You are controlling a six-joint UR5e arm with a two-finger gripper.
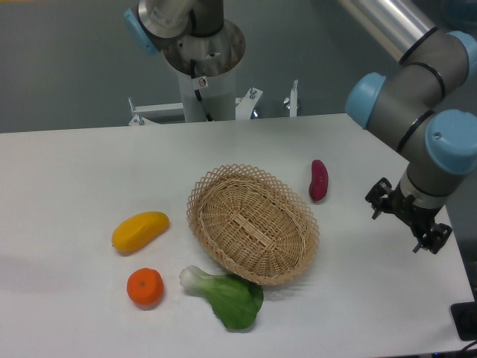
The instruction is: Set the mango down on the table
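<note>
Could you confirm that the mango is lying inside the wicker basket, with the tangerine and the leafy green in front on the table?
Not quite: the camera view shows the mango on the table, left of the wicker basket and apart from it. The basket holds nothing. The tangerine and leafy green are on the table as you say.

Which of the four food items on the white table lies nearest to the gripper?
The dark-red sweet potato, right of the woven wicker basket. The yellow-orange mango, round orange tangerine and green bok choy all lie farther left from the gripper.
</note>
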